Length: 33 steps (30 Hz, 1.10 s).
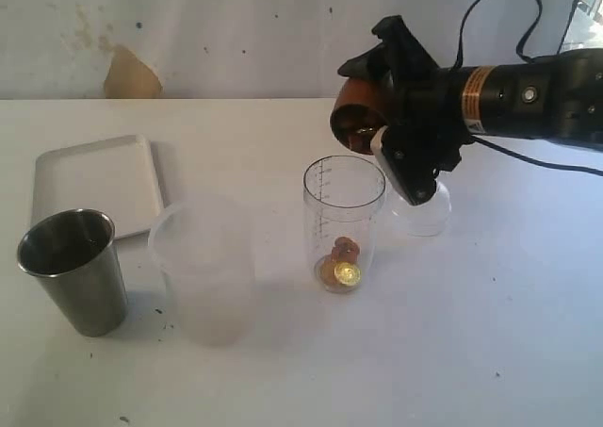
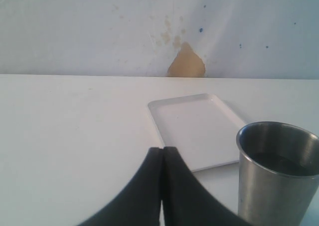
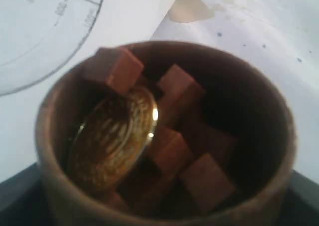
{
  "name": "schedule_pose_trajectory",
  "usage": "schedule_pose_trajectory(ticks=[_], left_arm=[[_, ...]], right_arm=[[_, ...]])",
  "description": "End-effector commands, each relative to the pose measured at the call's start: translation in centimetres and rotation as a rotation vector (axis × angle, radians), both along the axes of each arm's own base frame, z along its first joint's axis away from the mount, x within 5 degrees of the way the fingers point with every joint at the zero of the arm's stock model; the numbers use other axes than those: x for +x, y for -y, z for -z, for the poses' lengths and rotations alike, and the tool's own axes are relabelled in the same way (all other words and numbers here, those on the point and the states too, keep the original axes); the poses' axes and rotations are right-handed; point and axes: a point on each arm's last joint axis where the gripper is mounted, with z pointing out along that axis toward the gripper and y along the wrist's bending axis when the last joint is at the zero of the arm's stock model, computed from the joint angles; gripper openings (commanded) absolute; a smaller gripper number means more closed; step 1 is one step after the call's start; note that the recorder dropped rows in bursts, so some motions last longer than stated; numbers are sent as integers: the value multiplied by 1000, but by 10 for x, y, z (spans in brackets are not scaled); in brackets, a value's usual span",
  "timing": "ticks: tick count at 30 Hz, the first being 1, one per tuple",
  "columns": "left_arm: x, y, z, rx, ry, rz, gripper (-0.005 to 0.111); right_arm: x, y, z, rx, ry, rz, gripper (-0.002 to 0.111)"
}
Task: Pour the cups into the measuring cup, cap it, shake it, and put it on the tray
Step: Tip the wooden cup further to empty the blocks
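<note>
My right gripper (image 1: 391, 106) is shut on the brown wooden cup (image 1: 354, 116), which is tipped mouth-down above the rim of the clear measuring cup (image 1: 344, 221). In the right wrist view the wooden cup (image 3: 164, 196) holds brown cubes (image 3: 113, 66) and a gold coin (image 3: 112, 141). Some cubes and a gold coin (image 1: 347, 273) lie at the bottom of the measuring cup. The steel tumbler (image 1: 75, 271) stands at the front left, with the white tray (image 1: 94, 180) behind it. My left gripper (image 2: 163, 153) is shut on nothing, just short of the tumbler (image 2: 276, 181) and the tray (image 2: 197, 128).
A wide frosted plastic cup (image 1: 205, 269) stands between the tumbler and the measuring cup. A clear domed piece (image 1: 424, 215) rests on the table behind the measuring cup, under my right arm. A white wall with a tan patch (image 1: 130, 73) closes the far side.
</note>
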Motion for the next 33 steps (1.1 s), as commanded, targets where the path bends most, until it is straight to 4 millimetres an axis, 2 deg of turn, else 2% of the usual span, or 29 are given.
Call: schedule_pose_trajectory(ticks=[1,11,21,26,33], left_arm=[[0,0,1,-3,7,2,0],[0,0,1,-3,7,2,0],[0,0,1,-3,7,2,0],[0,0,1,-3,7,2,0],[0,0,1,-3,7,2,0]], right_arm=[[-1,-4,-7,20,34,-43,0],[-3,-7,-8,-32,99,-119,0],[-6,-10,-5,-157,152,-212,0],[-2,-11,7,-223,176,-253,0],[-3,-16,6,-176,204,-303,0]])
